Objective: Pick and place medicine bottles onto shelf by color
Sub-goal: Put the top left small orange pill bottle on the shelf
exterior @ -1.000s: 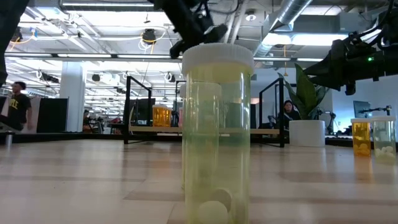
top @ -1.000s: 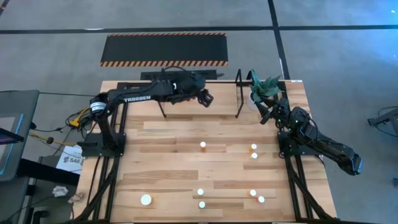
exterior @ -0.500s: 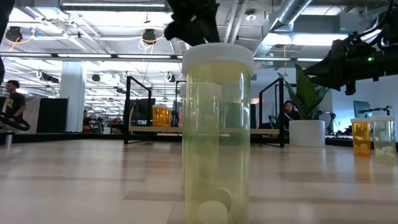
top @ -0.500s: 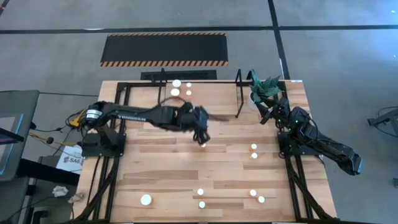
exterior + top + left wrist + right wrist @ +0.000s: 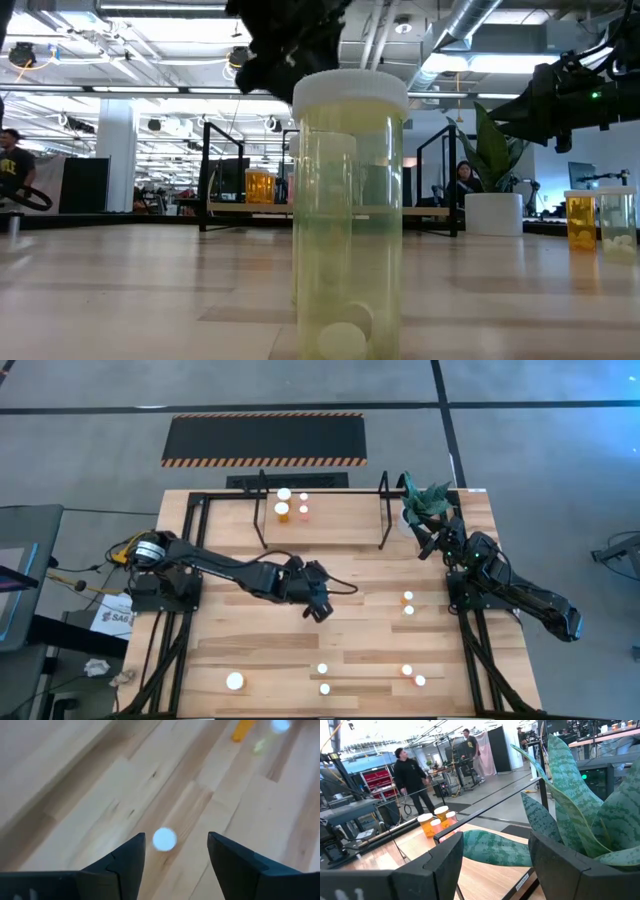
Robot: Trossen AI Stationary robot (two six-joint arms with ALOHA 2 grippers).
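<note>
No legible writing. Left gripper [image 5: 318,607] at table centre, fingers apart, hovering over a white-capped bottle [image 5: 164,839] without touching it. Shelf [image 5: 330,520] at 12 o'clock holds three bottles [image 5: 284,510]. Right gripper [image 5: 430,543] waits at 2 o'clock beside the plant [image 5: 428,500], fingers apart.

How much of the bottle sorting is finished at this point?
Three bottles already stand on the shelf. The left gripper, open, is poised over a white-capped bottle mid-table. Seven more remain loose on the table. The right gripper waits open by the plant.
</note>
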